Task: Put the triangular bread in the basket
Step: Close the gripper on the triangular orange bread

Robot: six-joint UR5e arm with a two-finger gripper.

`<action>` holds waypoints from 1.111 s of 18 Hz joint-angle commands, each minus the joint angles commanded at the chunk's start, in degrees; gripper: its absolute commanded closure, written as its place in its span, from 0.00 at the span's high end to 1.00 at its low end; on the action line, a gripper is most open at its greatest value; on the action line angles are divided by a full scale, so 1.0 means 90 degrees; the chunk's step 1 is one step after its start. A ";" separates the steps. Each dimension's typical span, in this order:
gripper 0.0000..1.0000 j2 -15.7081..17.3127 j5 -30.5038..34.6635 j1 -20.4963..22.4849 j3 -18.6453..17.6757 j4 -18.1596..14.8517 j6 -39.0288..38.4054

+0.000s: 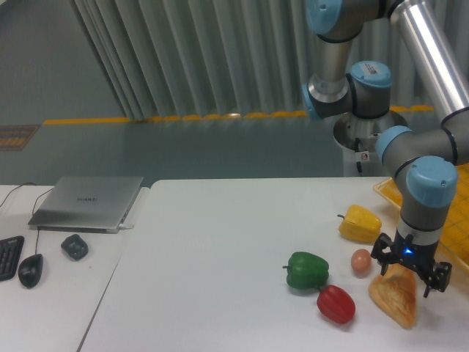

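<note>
Now I see my fingers point(410, 279) spread wide, straddling the upper end of the triangular bread point(393, 295), which lies flat on the white worktop point(220, 271) near its front right corner. Just left of the bread sit a small tan egg point(360, 262) and a red pepper point(335, 304), with a green pepper point(307, 270) beyond and a yellow pepper point(360, 224) behind. At the right edge I see part of the yellow basket point(454, 220), close behind the bread.
</note>
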 joint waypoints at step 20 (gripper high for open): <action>0.11 0.0243 0.0332 0.0009 0.0302 -0.0185 0.0000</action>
